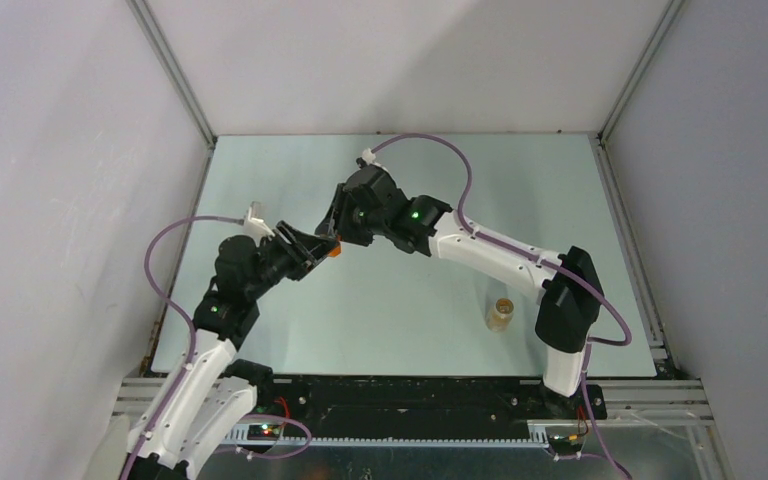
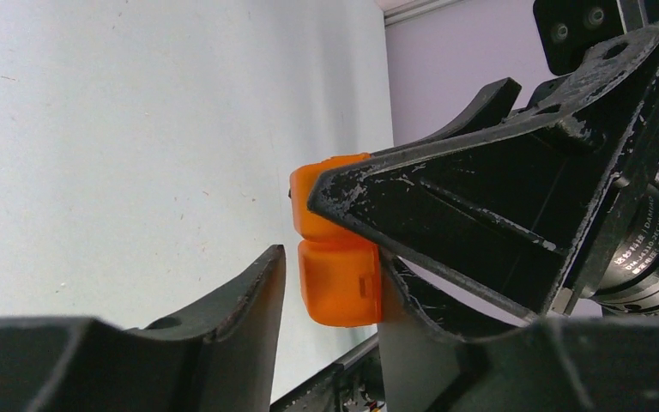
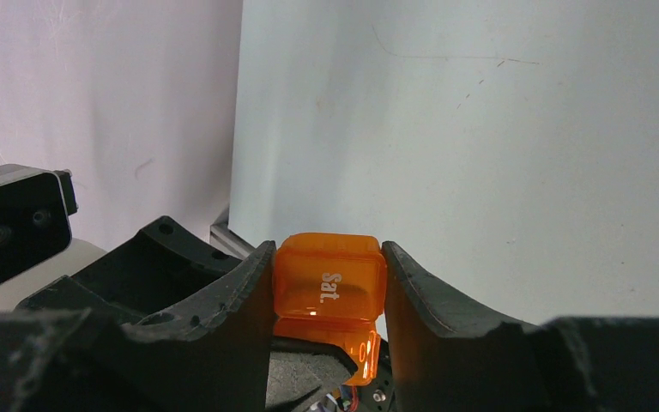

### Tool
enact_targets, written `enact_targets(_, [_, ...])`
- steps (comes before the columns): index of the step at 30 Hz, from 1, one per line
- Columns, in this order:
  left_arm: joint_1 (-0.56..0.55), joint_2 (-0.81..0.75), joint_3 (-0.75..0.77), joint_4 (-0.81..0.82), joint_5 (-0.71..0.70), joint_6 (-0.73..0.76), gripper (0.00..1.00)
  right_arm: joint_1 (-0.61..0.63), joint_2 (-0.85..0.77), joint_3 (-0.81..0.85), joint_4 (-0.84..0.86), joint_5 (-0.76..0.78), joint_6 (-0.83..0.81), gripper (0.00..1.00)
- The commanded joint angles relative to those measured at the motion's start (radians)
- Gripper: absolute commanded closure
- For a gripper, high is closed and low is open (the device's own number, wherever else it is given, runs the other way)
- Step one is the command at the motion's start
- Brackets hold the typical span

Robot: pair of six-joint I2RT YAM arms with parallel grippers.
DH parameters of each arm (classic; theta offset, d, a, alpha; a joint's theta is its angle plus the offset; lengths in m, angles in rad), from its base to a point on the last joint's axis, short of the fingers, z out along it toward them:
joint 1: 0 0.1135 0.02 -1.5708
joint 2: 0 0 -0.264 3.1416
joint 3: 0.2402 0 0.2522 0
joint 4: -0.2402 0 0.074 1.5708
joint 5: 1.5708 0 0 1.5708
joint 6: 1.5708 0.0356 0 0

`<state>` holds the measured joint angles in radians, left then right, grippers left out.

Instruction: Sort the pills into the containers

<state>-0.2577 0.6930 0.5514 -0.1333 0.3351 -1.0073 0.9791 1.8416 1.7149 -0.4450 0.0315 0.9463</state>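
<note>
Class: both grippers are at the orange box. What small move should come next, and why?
Probably the left gripper should close on the box, so that the right gripper can let go. Only the right gripper is shut on the orange box, which looks closed, so no pill can enter yet.

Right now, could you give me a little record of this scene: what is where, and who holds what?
box: orange, marked "Sat.", held off the table between both grippers
right gripper: shut on the box's upper half
left gripper: fingers either side of the lower half; contact unclear
vial: upright on the table, apart from both grippers
pills: none visible
</note>
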Motion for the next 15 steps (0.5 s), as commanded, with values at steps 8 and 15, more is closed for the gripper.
enact_targets(8, [-0.003, -0.017, -0.016, -0.027, -0.048, 0.017, 0.64, 0.009, -0.02, -0.004, -0.017, 0.05, 0.015, 0.64])
enact_targets(15, [-0.005, 0.025, 0.0, 0.006, -0.024, 0.029, 0.83, 0.014, -0.027, -0.026, -0.017, 0.059, 0.004, 0.55])
